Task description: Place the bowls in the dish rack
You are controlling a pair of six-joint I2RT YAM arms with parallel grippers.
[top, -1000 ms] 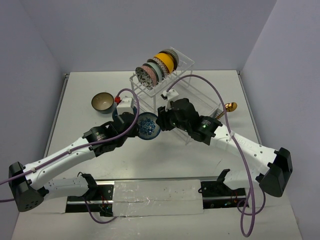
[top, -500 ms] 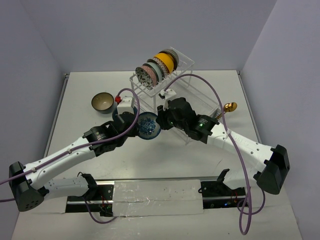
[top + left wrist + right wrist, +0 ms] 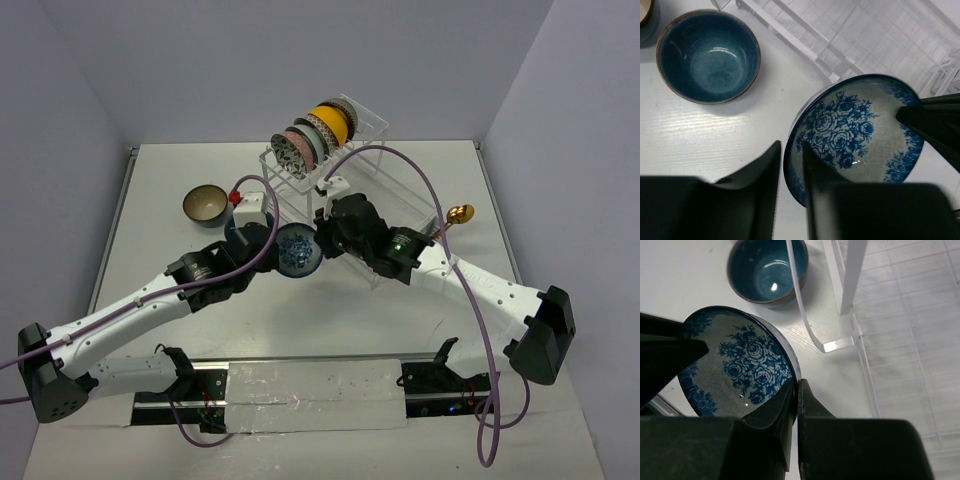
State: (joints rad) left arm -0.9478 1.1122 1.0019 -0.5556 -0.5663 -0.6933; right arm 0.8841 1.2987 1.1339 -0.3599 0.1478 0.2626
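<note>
Both arms reached inward with bent elbows, meeting just before the clear two-tier wire dish rack (image 3: 400, 195). The right gripper (image 3: 796, 385) pinched the rim of the round blue-and-white floral ceramic bowl (image 3: 855, 125), which was tilted on edge. The left gripper (image 3: 790, 150) straddled the opposite rim, its jaws seemingly slightly parted.

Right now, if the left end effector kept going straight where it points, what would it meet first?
The blue-flowered bowl: its rim sits between the fingers of the left end effector. Beyond the bowl, probably the dish rack, though depth is unclear.
</note>
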